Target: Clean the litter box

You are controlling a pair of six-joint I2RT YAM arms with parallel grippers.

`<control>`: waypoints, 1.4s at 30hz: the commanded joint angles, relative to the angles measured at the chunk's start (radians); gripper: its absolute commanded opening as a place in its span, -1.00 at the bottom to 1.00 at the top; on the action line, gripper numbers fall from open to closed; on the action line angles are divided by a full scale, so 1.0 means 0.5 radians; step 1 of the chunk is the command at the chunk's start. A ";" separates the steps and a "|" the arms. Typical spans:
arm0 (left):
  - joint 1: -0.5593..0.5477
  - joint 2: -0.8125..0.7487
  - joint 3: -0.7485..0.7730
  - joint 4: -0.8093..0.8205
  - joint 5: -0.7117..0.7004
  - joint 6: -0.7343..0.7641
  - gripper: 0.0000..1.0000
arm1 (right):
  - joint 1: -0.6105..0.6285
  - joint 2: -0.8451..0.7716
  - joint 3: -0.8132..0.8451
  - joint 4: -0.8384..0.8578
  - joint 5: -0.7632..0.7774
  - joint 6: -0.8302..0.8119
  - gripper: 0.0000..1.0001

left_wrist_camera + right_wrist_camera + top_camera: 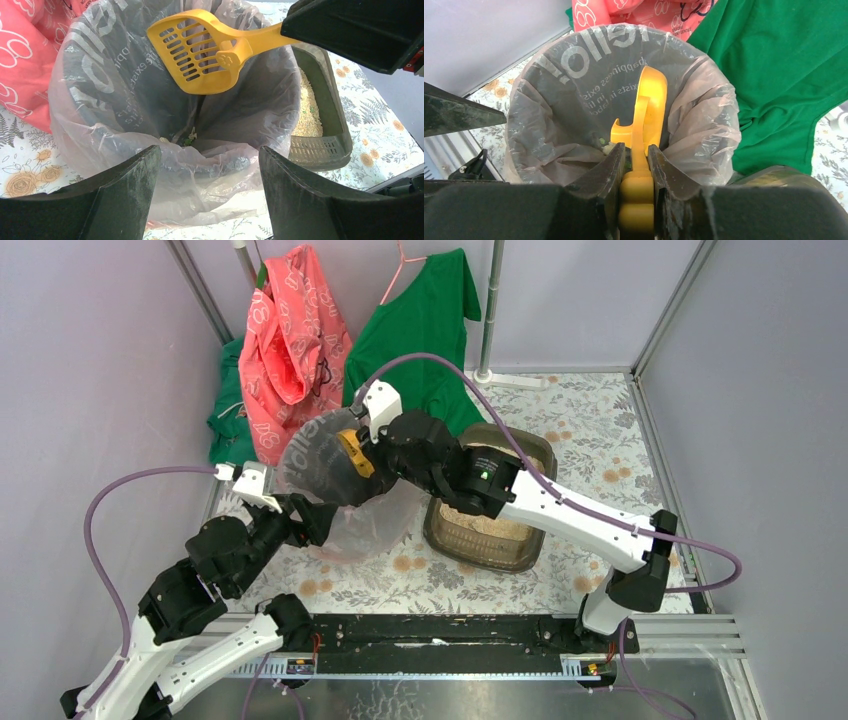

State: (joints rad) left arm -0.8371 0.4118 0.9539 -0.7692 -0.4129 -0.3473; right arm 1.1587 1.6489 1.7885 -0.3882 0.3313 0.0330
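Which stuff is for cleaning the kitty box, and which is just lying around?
For the job: litter box, yellow scoop in the right claw, lined bin.
Just there: pink garment, green shirt.

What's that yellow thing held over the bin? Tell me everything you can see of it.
It's a scoop of bright yellow plastic: a slotted blade with raised sides, and a paw print moulded where the handle starts. The right claw is shut on the handle, holding it tilted over the open mouth of the bag-lined bin. Nothing else touches it.
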 commanded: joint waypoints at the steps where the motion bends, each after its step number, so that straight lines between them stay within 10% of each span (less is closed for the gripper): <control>1: -0.011 -0.006 0.057 0.023 -0.050 -0.023 0.58 | 0.011 -0.113 0.113 0.137 0.081 -0.084 -1.00; 12: -0.011 0.002 0.035 0.065 -0.002 -0.062 0.58 | -0.348 -0.657 -0.036 0.106 -0.512 0.525 -1.00; 19: -0.011 0.025 0.026 0.081 0.020 -0.049 0.58 | -0.891 -1.267 -0.602 -0.090 -0.053 0.691 -1.00; 28: -0.010 0.095 -0.059 0.210 0.112 -0.061 0.58 | -0.970 -1.401 -1.174 -0.288 0.300 0.744 -1.00; 42: -0.013 0.108 -0.033 0.118 0.114 -0.064 0.58 | -1.591 -1.205 -1.953 0.409 -0.724 1.004 -1.00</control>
State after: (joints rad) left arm -0.8371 0.4713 0.9318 -0.7353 -0.3618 -0.3687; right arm 0.3843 1.0103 0.8322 -0.3477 0.1371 0.4847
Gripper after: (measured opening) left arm 0.789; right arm 0.270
